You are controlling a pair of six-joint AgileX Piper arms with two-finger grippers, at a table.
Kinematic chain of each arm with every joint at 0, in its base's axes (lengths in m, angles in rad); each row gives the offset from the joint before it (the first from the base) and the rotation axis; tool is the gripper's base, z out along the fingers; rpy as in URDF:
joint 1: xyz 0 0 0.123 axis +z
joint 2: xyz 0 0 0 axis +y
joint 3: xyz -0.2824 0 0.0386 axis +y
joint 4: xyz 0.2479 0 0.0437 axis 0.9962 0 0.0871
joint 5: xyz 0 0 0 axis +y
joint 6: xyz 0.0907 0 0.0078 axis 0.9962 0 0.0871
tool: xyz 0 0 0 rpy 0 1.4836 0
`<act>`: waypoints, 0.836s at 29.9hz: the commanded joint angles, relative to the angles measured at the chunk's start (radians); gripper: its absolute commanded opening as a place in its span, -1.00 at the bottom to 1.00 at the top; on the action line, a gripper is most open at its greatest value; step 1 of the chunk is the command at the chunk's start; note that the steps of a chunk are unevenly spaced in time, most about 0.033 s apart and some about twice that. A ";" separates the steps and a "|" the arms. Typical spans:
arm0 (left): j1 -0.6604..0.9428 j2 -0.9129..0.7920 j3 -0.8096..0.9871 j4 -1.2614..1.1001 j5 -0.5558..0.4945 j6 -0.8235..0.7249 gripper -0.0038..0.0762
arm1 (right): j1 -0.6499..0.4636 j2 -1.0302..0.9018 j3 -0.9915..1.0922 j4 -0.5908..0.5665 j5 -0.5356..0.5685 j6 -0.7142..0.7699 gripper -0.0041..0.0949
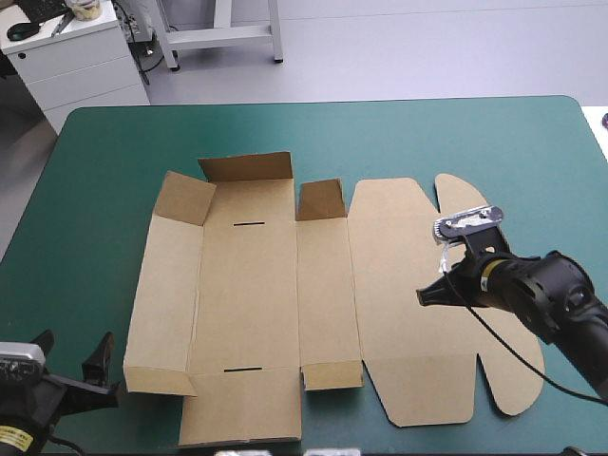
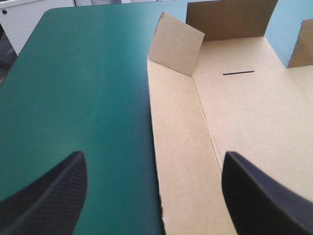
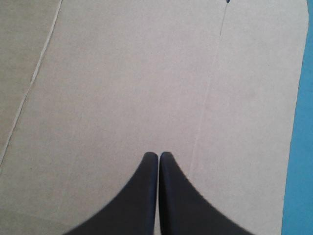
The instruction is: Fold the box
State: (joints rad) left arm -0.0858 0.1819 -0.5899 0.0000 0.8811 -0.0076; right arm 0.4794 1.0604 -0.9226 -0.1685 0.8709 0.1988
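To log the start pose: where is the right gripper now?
In the high view the right gripper, shut, is over the flat right part of the box, away from its raised flaps.

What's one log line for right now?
box: mostly flat, some flaps raised; left gripper: open, near box's left edge; right gripper: shut, over box
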 commanded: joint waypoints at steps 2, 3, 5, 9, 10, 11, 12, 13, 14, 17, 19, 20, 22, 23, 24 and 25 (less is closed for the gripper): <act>-0.002 0.174 -0.132 -0.016 -0.004 -0.001 0.45 | 0.000 -0.105 0.047 -0.011 -0.055 0.016 -0.93; -0.002 0.214 -0.153 -0.016 0.025 -0.003 0.45 | 0.000 -0.122 0.060 -0.011 -0.053 0.016 -0.93; -0.002 0.290 -0.184 -0.016 0.076 -0.006 0.43 | 0.000 -0.151 0.077 -0.011 -0.042 0.019 -0.93; -0.002 0.463 -0.232 0.000 0.113 -0.006 0.35 | 0.000 -0.183 0.099 -0.007 -0.042 0.017 -0.93; -0.002 0.496 -0.236 0.000 0.111 -0.006 0.35 | 0.000 -0.186 0.103 -0.007 -0.042 0.017 -0.93; -0.002 0.544 -0.240 0.000 0.111 -0.006 0.35 | 0.000 -0.188 0.103 -0.007 -0.037 0.015 -0.93; -0.002 0.575 -0.241 0.000 0.110 -0.006 0.35 | 0.000 -0.188 0.103 -0.007 -0.037 0.015 -0.93; -0.002 0.604 -0.241 0.000 0.108 -0.007 0.35 | 0.000 -0.188 0.103 -0.007 -0.035 0.015 -0.93; -0.002 0.647 -0.241 0.000 0.108 -0.014 0.35 | 0.000 -0.188 0.103 -0.007 -0.029 0.015 -0.93; -0.002 0.736 -0.241 0.000 0.092 -0.063 0.35 | 0.000 -0.188 0.103 -0.007 -0.005 0.015 -0.93; 0.000 0.787 -0.241 0.000 0.085 -0.093 0.34 | 0.000 -0.195 0.103 -0.007 0.005 0.015 -0.93; 0.010 0.803 -0.241 -0.010 0.085 -0.109 0.34 | 0.000 -0.204 0.103 0.000 0.005 0.015 -0.93; 0.051 0.834 -0.241 -0.047 0.087 -0.116 0.34 | 0.000 -0.229 0.111 0.007 0.001 0.015 -0.93; 0.076 0.841 -0.241 -0.068 0.089 -0.113 0.34 | 0.000 -0.250 0.121 0.009 -0.003 0.015 -0.93; 0.114 0.846 -0.241 -0.100 0.097 -0.094 0.34 | 0.000 -0.268 0.130 0.014 -0.003 0.015 -0.93; 0.160 0.847 -0.241 -0.143 0.107 -0.056 0.32 | 0.000 -0.292 0.144 0.016 -0.001 0.015 -0.93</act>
State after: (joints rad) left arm -0.0074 1.0307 -0.7972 -0.0583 1.0016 -0.1010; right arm 0.4794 0.8213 -0.7777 -0.1494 0.9084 0.2187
